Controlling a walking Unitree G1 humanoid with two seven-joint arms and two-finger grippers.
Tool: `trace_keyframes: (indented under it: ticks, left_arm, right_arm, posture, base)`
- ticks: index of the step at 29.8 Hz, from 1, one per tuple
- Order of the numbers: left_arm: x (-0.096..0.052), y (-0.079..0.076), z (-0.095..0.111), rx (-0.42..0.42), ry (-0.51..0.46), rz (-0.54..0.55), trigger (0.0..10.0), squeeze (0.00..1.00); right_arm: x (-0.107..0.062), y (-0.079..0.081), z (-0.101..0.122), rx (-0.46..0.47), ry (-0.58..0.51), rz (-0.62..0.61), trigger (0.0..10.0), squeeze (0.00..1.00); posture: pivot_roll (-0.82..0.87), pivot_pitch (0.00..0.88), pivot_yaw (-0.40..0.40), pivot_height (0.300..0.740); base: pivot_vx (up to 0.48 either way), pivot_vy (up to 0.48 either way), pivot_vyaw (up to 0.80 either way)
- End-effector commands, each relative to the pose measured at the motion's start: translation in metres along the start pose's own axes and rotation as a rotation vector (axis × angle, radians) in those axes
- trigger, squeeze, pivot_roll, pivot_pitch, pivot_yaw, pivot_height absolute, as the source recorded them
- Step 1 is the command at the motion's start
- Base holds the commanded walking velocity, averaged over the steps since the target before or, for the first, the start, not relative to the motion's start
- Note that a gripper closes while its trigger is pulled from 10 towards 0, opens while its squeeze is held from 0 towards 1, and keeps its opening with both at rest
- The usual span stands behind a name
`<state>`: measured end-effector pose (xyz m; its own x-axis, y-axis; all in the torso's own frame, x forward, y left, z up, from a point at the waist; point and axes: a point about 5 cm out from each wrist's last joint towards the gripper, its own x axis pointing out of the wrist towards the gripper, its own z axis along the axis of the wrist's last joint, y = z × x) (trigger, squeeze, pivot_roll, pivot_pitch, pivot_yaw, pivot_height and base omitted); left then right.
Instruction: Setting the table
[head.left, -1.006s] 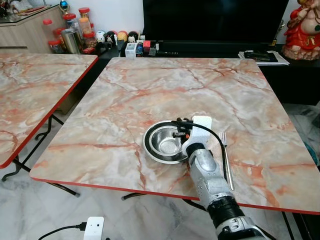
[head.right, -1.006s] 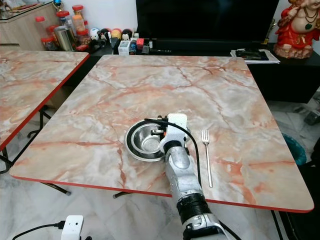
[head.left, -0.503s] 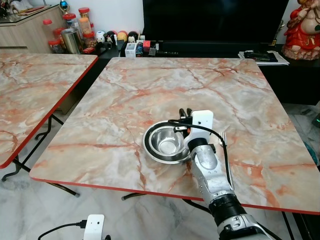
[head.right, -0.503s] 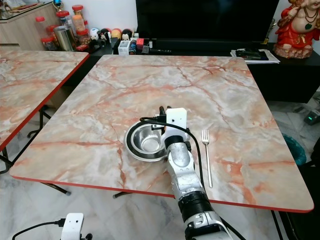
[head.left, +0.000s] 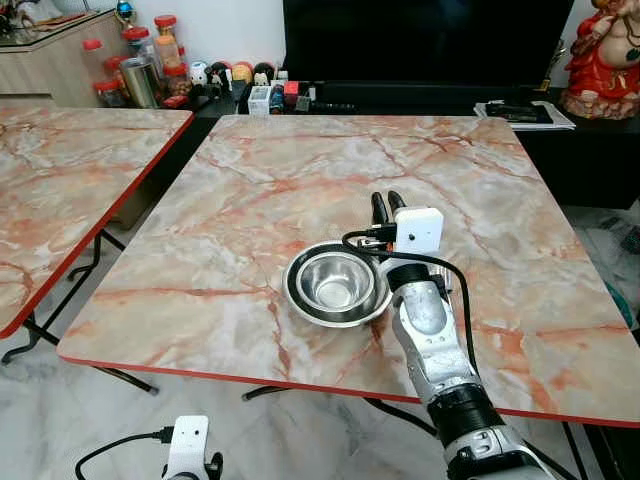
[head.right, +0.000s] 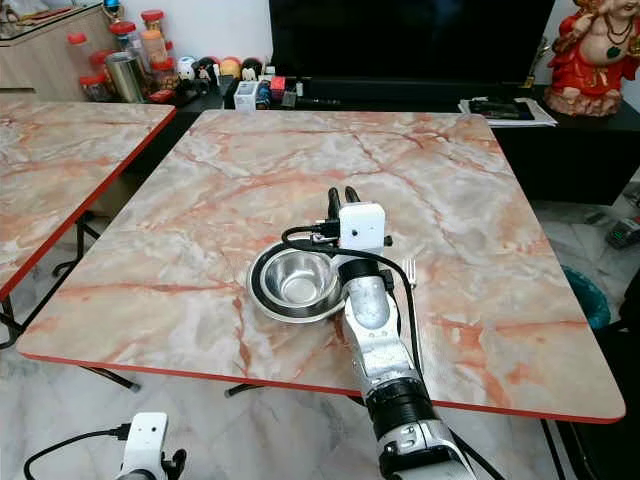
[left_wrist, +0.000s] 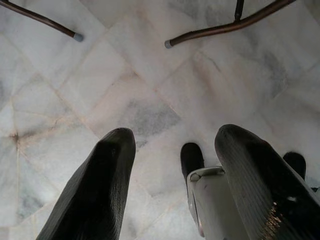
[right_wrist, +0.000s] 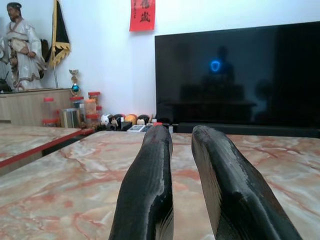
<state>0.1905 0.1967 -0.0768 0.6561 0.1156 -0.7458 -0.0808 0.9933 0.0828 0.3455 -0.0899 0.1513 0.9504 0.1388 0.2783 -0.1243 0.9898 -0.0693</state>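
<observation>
Now the right gripper stands higher and further toward the far edge than it did a second ago: then it lay low over the right rim of the round stainless-steel bowl, and since then it has risen and tipped up, so its two long black fingers point out across the table with only a narrow gap between them and nothing held. By that reading the bowl has been set down and let go, and this part of the place setting looks done.

The bowl sits near the front edge of the square table, a little right of the middle of that edge. It is a small polished metal bowl sitting inside a larger metal bowl. Just to its right, beyond the silver forearm, lies a slim metal fork, tines toward the far edge, partly hidden by the arm. The tabletop is glossy marble-patterned laminate, cream veined with orange-pink, trimmed in red along its edges.

The left gripper hangs idle beside the body, its fingers spread apart over the pale marble floor tiles.
</observation>
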Motion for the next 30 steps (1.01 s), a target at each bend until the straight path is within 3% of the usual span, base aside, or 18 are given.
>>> trace_keyframes:
  ticks: [1,30]
  left_arm:
    - [0.0003,0.0044,0.0015,-0.005,-0.002,0.020,10.0,0.00]
    - [-0.0007,0.0075,-0.0015,0.000,0.001,0.027,10.0,0.00]
  right_arm:
    - [0.0023,0.0035,0.0048,-0.003,-0.021,0.009,10.0,0.00]
    - [0.0000,0.0082,0.0021,0.015,-0.018,0.025,10.0,0.00]
  posture:
    - [0.01,0.000,0.015,0.736]
    - [0.02,0.000,0.025,0.736]
  base:
    - [0.000,0.000,0.00]
    - [0.000,0.026,0.00]
